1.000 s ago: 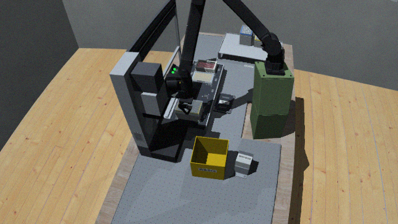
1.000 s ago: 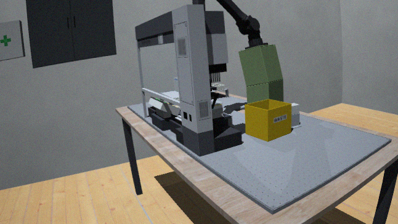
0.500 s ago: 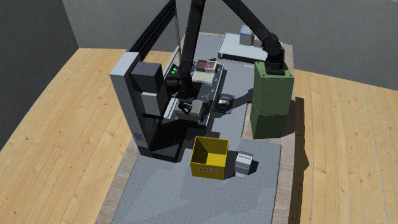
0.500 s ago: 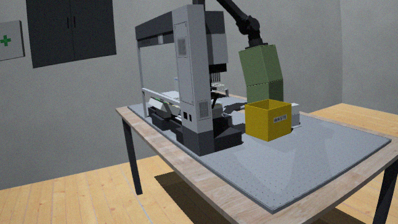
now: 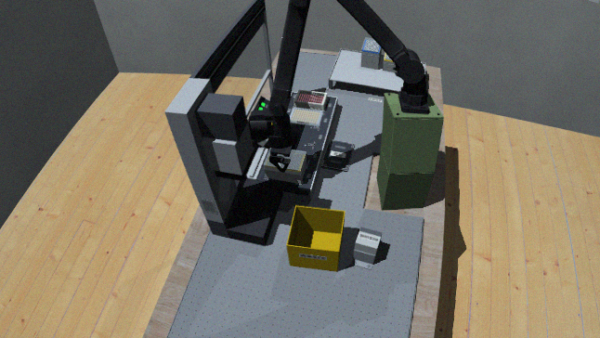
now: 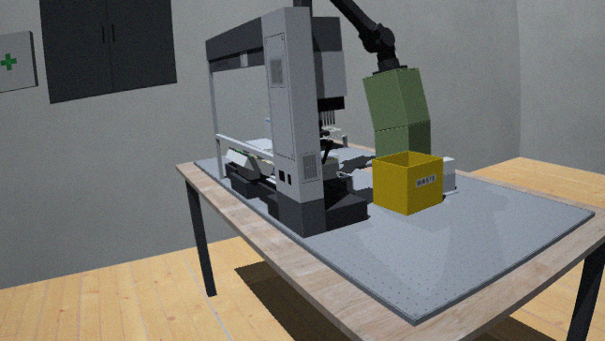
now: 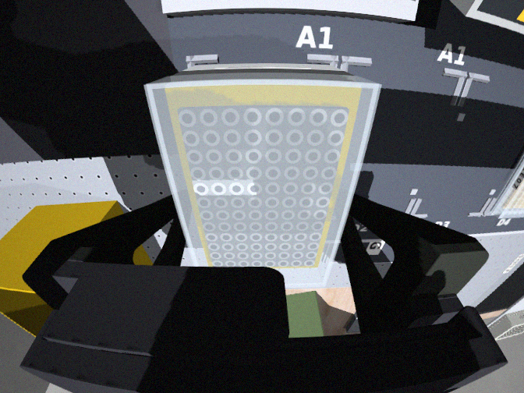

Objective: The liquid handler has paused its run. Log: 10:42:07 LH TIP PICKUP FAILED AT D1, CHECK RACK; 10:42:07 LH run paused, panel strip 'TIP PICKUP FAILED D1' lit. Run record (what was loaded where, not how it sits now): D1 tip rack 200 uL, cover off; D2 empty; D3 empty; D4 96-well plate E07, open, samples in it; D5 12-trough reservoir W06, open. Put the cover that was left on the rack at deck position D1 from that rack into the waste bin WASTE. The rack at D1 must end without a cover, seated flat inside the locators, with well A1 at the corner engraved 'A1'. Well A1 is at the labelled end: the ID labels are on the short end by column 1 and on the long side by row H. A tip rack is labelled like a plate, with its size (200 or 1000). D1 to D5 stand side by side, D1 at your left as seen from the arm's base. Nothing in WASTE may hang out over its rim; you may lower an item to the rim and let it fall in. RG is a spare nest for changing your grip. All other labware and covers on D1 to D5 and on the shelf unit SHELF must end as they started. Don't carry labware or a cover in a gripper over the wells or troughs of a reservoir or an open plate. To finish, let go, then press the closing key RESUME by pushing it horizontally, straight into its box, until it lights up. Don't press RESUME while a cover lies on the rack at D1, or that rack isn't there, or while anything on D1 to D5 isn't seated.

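In the wrist view a clear cover (image 7: 260,169) lies over the yellow 200 uL tip rack at D1, whose rings of tips show through it. My gripper (image 7: 263,197) straddles the cover's near end, one black finger pressed on each long side, and is shut on the cover. The engraved A1 mark (image 7: 313,37) is at the rack's far right corner. In the top view the gripper (image 5: 280,162) is low on the rack (image 5: 286,174) under the handler's gantry. The yellow WASTE bin (image 5: 316,238) stands in front of the deck and also shows in the exterior view (image 6: 407,180).
The liquid handler's grey column (image 5: 209,153) stands close on the gripper's left. Farther along the deck are an open plate (image 5: 306,116) and a red-lined reservoir (image 5: 311,98). A small dark nest (image 5: 339,150) sits beside the deck. A grey key box (image 5: 368,247) stands next to the bin. The arm's green base (image 5: 409,149) is to the right.
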`<state>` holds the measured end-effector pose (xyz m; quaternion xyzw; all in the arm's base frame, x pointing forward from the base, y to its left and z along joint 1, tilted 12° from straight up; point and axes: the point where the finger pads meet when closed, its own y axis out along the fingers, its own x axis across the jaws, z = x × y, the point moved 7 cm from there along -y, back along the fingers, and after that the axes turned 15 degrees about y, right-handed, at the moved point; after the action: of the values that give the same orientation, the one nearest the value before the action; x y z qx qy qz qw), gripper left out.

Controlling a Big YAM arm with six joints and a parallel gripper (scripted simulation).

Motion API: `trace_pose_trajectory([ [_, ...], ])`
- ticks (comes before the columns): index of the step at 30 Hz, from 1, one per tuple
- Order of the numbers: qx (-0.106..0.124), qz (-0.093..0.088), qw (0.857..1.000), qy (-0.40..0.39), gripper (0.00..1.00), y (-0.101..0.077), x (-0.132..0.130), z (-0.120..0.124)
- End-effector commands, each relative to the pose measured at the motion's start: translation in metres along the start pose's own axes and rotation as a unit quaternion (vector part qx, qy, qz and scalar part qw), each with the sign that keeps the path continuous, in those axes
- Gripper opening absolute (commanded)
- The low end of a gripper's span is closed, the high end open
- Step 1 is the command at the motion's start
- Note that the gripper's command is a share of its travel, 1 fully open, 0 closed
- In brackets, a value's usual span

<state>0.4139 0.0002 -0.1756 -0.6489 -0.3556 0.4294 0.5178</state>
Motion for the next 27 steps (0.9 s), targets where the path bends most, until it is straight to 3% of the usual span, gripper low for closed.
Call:
trace_pose_trajectory([
  [1, -0.013, -0.007, 1.0, -0.002, 0.0, -0.022, 0.007, -0.007],
  [27, -0.016, -0.008, 1.0, 0.0, 0.0, -0.063, 0.008, -0.008],
])
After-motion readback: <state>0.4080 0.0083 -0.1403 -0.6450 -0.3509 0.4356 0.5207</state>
